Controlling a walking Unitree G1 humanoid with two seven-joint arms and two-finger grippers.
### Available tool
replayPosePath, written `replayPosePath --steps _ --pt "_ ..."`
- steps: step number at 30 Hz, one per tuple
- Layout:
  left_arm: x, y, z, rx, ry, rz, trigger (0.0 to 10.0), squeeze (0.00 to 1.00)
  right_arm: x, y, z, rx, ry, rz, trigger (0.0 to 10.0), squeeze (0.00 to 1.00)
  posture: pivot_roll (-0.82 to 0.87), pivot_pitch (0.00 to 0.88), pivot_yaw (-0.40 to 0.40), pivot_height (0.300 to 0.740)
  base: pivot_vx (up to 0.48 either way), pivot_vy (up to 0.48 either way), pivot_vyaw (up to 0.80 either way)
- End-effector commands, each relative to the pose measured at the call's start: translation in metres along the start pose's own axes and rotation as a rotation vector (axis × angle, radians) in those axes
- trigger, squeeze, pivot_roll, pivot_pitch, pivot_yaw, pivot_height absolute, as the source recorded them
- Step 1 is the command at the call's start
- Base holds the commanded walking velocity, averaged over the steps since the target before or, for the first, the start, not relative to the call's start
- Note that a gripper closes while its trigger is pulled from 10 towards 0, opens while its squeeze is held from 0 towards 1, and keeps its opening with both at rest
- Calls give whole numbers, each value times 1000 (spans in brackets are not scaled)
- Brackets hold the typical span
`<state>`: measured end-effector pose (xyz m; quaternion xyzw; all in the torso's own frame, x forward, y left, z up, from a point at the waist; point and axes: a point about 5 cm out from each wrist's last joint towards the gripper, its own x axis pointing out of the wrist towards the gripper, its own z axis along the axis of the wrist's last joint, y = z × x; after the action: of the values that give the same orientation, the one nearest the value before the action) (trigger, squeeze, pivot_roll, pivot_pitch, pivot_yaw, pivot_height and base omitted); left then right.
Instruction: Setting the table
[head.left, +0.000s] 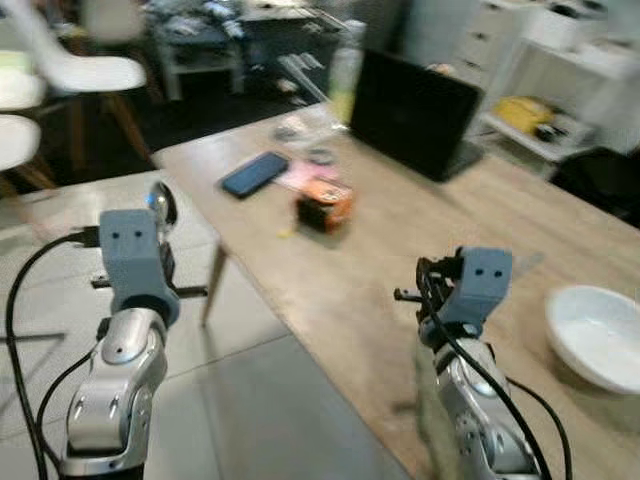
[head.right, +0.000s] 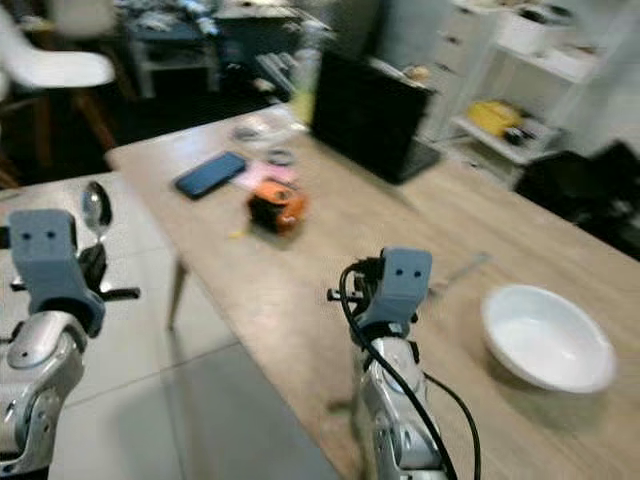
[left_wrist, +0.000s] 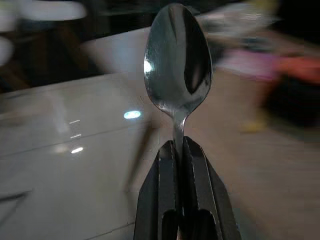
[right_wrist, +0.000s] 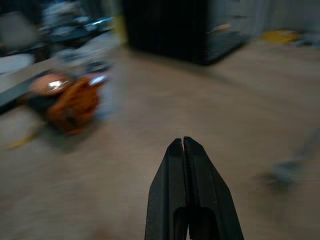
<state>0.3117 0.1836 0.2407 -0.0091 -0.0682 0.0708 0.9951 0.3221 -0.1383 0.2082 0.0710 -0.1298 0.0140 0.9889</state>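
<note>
L gripper (left_wrist: 181, 165) is pinching the spoon (left_wrist: 177, 60) by its handle, bowl up, left of the table (head.left: 420, 250) over floor, prob. carrying it in. R gripper (right_wrist: 184, 165) is hovering empty over the table's near part, fingers pressed together. White bowl (head.right: 546, 338) is sitting at the near right; spoon likely belongs beside it.

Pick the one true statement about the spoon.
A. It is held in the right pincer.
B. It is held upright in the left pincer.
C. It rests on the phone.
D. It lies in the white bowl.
B: the left pincer is shut on the handle of the spoon, its bowl pointing up.
</note>
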Motion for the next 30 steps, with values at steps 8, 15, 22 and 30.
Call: replayPosePath --steps 8,15,22,30 --pt "-1 -1 -4 3 23 -39 10000 0 -1 0 -4 3 13 -7 10000 0 43 119 8 740 0 0 -800" --pt "0 -2 -3 2 21 -52 10000 0 -1 0 -4 4 11 -5 10000 0 44 116 7 740 0 0 -800" --pt "-3 -4 -2 2 17 -75 10000 0 -3 0 -4 2 11 -2 10000 0 45 118 5 740 0 0 -800" --pt "-5 -11 2 9 13 -142 10000 0 -2 0 -4 0 15 -1 10000 0 45 123 4 740 0 0 -800"
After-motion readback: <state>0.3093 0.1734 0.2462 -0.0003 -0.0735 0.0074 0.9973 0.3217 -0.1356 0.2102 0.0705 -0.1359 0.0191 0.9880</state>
